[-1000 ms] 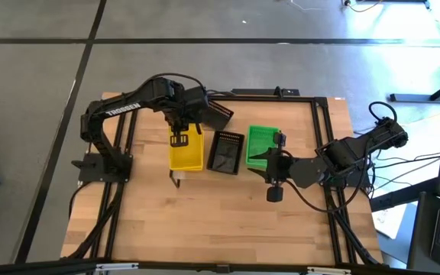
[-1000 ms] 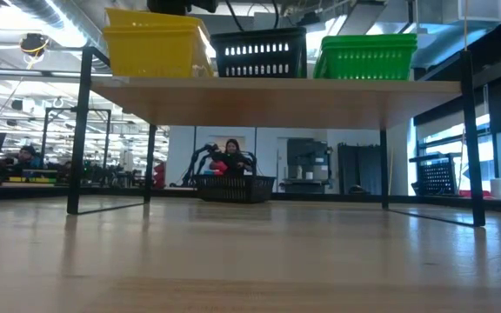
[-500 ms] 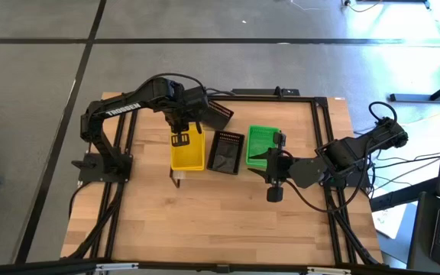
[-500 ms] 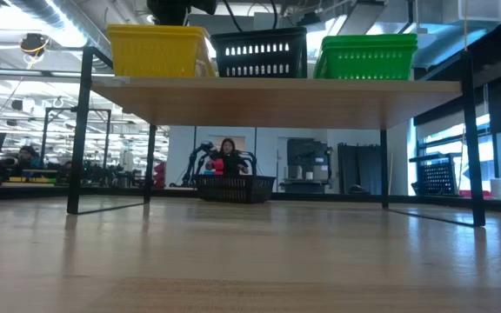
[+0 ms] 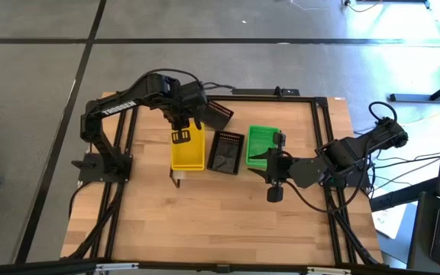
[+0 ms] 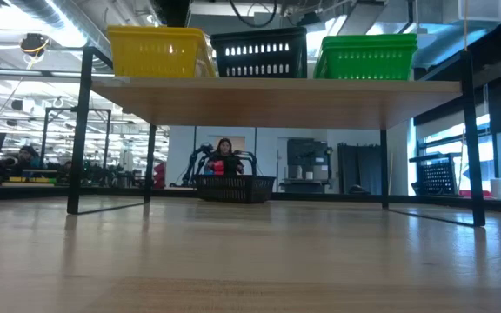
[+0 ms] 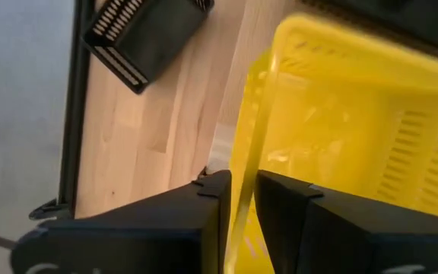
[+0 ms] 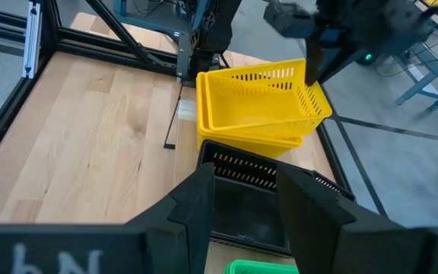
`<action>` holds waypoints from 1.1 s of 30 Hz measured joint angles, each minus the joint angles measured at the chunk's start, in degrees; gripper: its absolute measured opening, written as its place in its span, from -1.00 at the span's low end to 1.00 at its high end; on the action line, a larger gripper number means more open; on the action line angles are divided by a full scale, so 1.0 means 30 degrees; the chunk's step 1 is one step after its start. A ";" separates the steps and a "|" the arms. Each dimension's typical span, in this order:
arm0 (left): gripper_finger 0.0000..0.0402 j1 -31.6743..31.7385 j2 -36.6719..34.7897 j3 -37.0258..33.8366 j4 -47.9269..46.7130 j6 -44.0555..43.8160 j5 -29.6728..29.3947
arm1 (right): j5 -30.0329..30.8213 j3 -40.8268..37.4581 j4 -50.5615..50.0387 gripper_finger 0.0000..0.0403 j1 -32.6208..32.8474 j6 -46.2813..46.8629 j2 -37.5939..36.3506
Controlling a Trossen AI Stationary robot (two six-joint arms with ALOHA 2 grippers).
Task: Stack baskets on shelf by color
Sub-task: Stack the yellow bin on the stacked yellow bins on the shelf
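The shelf (image 6: 277,90) carries three piles in a row: yellow baskets (image 5: 187,155), a black basket (image 5: 225,152) and a green basket (image 5: 262,143). In the right wrist view an upper yellow basket (image 8: 261,93) sits in a lower yellow one (image 8: 253,131). My left gripper (image 5: 180,137) is above the yellow pile's far end and part open around its wall. My right gripper (image 8: 245,173) is open and hovers level over the green basket (image 8: 243,267), facing the black one (image 8: 245,199). Another black basket (image 5: 217,114) lies tilted behind the shelf. My left gripper straddles the upper yellow basket's wall at its far end (image 7: 243,190) with its two part-open fingers (image 7: 204,199), coming from above and pointing down. The basket is nested in the lower yellow basket, a little askew.
The shelf stands on thin black legs (image 6: 73,139) on the wooden tabletop (image 5: 220,221), which has black rails (image 5: 323,153) along its sides. The table's near half is bare wood. A person (image 6: 226,156) and a dark basket (image 6: 235,187) show far behind the table.
The upper yellow basket has sunk from a raised, tilted position down into the lower yellow one on the shelf. My left gripper has moved slightly toward the table's far edge and opened slightly. My right arm has kept still.
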 joint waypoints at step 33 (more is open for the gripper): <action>-1.00 -0.1005 0.0007 0.0243 0.0189 0.2575 -0.2160 | 0.0015 0.0000 0.0036 -0.31 0.0000 0.0629 -0.0007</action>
